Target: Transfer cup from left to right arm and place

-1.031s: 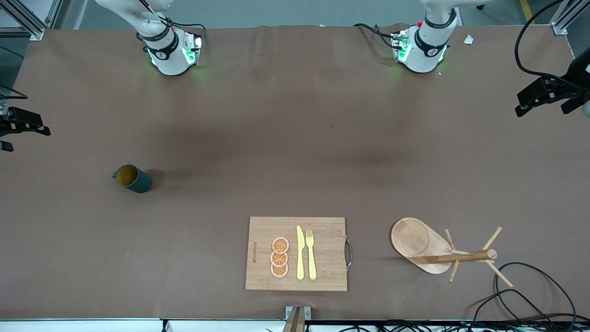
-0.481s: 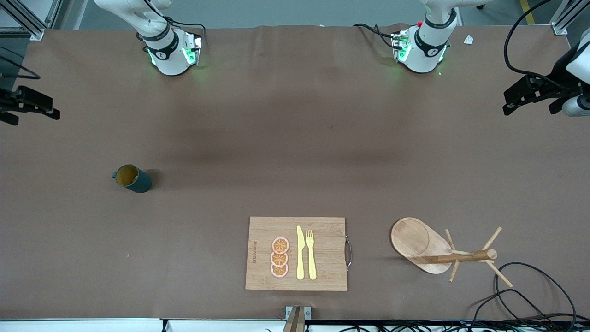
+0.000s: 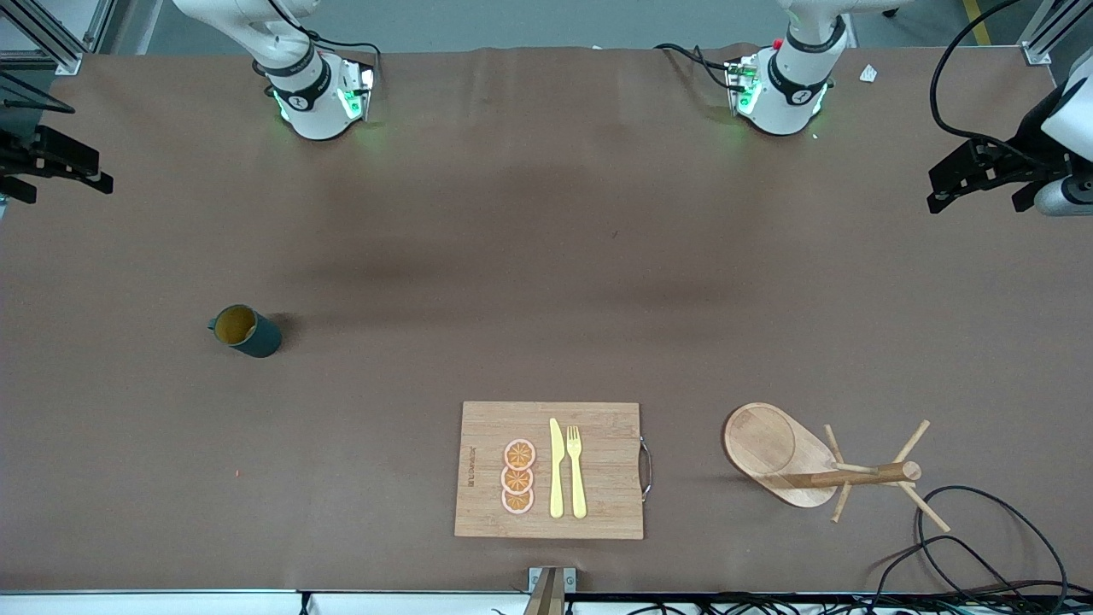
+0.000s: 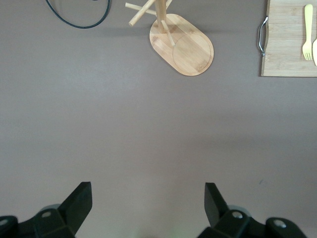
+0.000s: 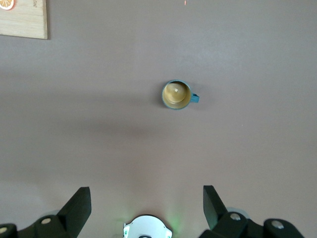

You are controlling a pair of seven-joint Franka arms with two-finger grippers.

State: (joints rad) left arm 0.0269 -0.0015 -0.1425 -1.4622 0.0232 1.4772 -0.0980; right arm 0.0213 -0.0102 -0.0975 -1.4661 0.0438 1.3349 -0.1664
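The cup (image 3: 246,330) stood at the right arm's end of the surface, well apart from both wide-open, empty hands, nearer the right hand (image 5: 146,208) than the left hand (image 4: 148,206).

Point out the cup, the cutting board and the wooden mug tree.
cup (image 3: 246,331), front view, on its dark outer wall.
cutting board (image 3: 606,461), front view, on bare wood beside the fork.
mug tree (image 3: 764,440), front view, on its oval base.

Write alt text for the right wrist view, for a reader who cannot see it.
A small dark teal mug with an ochre-yellow inside stands upright and alone on the brown table, seen from straight above. The right gripper hangs open over bare table, well apart from the mug, its two dark fingers spread wide. A corner of a bamboo cutting board shows at the edge.
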